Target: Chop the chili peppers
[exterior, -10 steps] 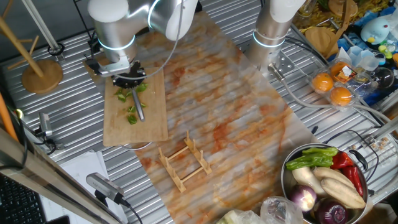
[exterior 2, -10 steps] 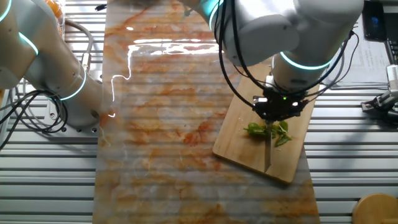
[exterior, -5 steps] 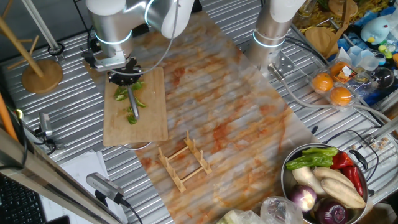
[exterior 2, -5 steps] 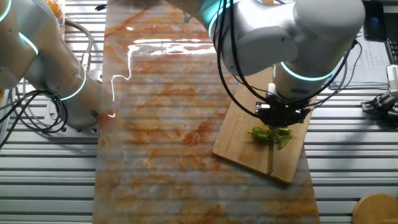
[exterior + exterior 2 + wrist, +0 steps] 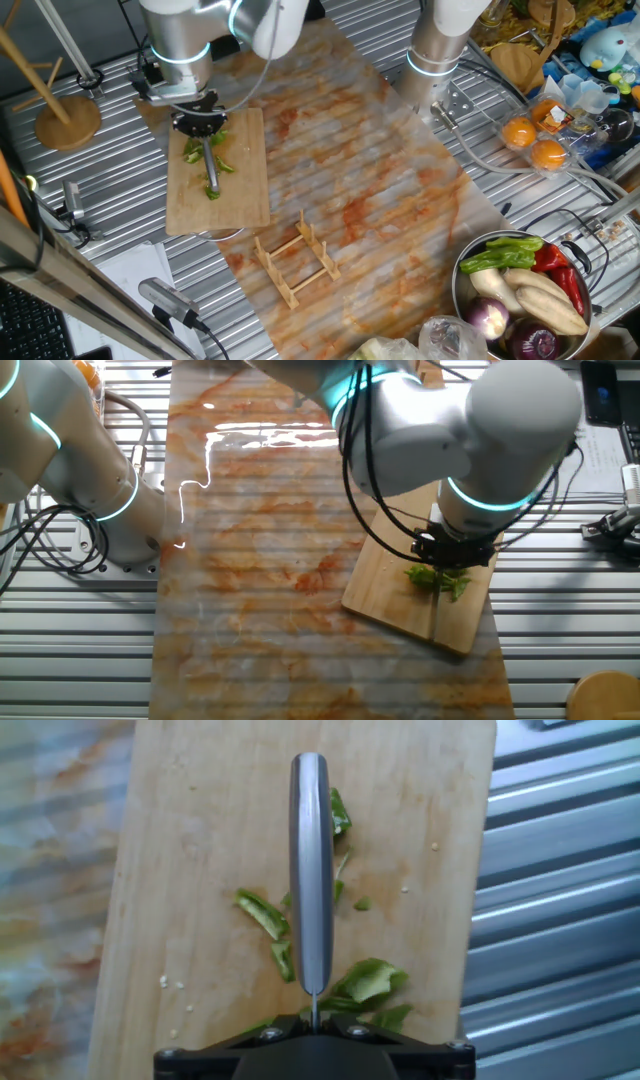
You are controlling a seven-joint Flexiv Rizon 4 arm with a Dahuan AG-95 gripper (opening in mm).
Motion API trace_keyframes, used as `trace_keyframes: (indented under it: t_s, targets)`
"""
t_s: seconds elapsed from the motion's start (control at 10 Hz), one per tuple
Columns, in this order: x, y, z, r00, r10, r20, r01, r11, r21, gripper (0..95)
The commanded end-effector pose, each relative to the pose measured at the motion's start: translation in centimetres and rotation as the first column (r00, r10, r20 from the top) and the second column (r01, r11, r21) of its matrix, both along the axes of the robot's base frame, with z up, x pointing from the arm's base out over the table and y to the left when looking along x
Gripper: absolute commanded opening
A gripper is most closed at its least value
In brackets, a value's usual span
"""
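Observation:
The chili peppers (image 5: pixel 262 912) lie as several small bright green chunks on a bamboo cutting board (image 5: pixel 190 840). My gripper (image 5: pixel 312 1032) is shut on a knife (image 5: pixel 311 880). Its steel handle runs away from the hand over the middle of the chunks, with pieces on both sides. In one fixed view the gripper (image 5: pixel 204 126) hangs over the far end of the board (image 5: pixel 245 190), and the chili pieces (image 5: pixel 213 190) lie along the handle (image 5: pixel 211 165). The other fixed view has the gripper (image 5: pixel 455 552) right over the green pile (image 5: pixel 442 581).
A small wooden rack (image 5: pixel 295 260) stands in front of the board. A metal bowl (image 5: pixel 462 297) of mixed vegetables sits at the front right. A second arm's base (image 5: pixel 440 50) and oranges (image 5: pixel 535 140) are at the back right. A wooden stand (image 5: pixel 65 115) is at the left.
My gripper and the knife have shifted a little sideways across the board, toward the left in one fixed view. The chili chunks have barely moved.

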State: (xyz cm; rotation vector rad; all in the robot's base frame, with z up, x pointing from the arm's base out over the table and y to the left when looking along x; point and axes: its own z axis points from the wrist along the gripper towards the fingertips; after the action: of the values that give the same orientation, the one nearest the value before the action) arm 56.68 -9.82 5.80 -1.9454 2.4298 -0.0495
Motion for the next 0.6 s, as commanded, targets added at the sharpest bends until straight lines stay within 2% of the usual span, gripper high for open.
trace_keyframes:
  t_s: [0.1,0.2,0.3,0.4,0.6]
  targets:
    - [-0.5,-0.1,-0.6,1.000,0.005,0.013,-0.005,0.999,-0.033,0.0]
    - [-0.6,-0.1,-0.6,1.000,-0.002,0.016,0.003,0.999,-0.039,0.0]
    - [-0.5,-0.1,-0.7,0.999,-0.006,0.033,0.007,1.000,-0.031,0.0]
    - [-0.1,0.0,-1.4,0.999,-0.022,0.043,0.022,1.000,0.013,0.0]
    - [0.3,0.3,-1.7,0.998,-0.037,0.041,0.036,0.999,0.030,0.0]
